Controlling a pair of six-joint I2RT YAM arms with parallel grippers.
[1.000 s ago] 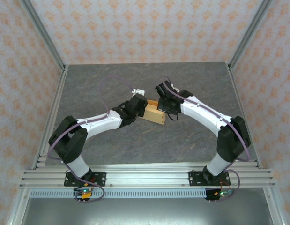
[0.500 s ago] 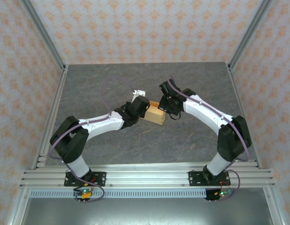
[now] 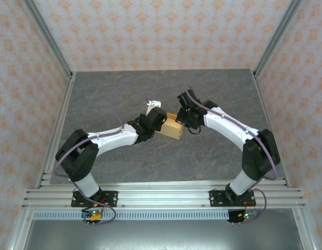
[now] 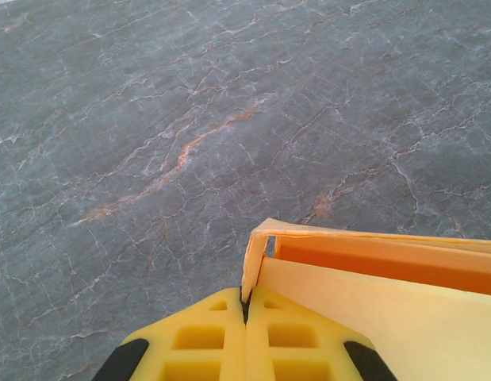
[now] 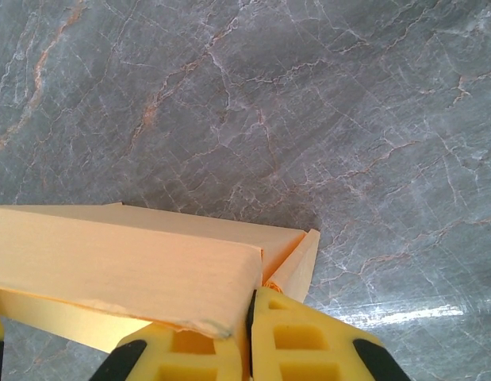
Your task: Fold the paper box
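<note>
Both arms sit slightly farther right around the paper box [image 3: 170,127] than a second ago; it lies mid-frame on the worktop [image 3: 124,88]. Left gripper [image 4: 245,305] pinches a thin corner flap. Right gripper [image 5: 250,316] pinches the opposite end. Fold slowly and squarely to avoid tearing.
</note>
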